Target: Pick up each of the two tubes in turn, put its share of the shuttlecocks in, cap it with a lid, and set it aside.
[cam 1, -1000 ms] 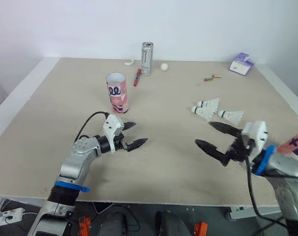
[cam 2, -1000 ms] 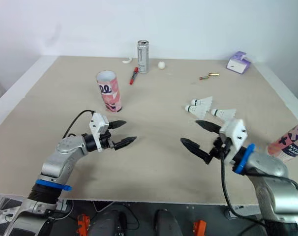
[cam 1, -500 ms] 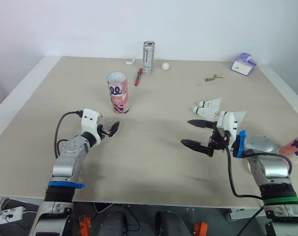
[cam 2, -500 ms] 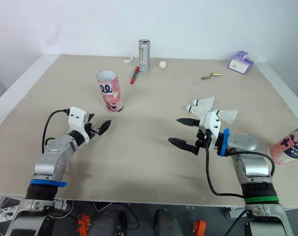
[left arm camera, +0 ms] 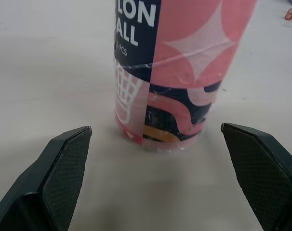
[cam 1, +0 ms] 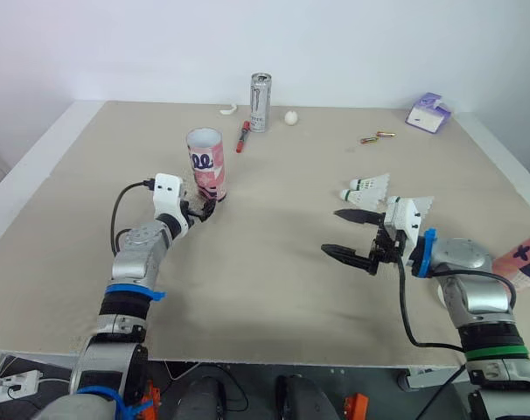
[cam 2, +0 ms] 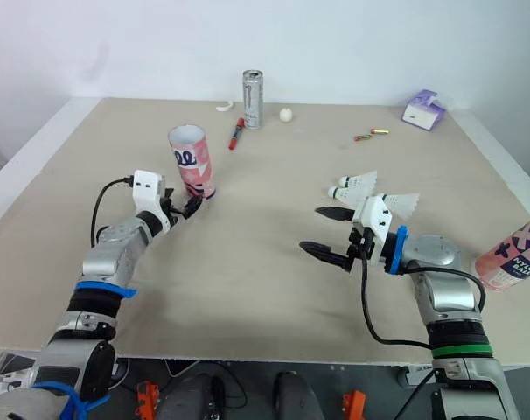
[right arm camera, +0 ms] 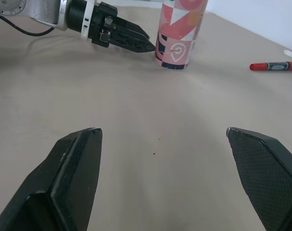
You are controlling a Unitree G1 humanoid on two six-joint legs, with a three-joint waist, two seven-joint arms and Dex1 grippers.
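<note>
Beige surface (cam 1: 274,289) is carrying a tube (cam 1: 206,164); left end effector (cam 1: 200,210) is gaping beside it, right end effector (cam 1: 331,231) gaping too.

Both head views look forward and down across the whole table (cam 1: 274,289), the left wrist view sits low and very near the pink tube (left arm camera: 204,48), and the right wrist view faces that same tube from farther off.

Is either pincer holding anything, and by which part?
Nothing is held. The left pincer is open at the pink tube's base, not closed on it; the right pincer is open and empty.
</note>
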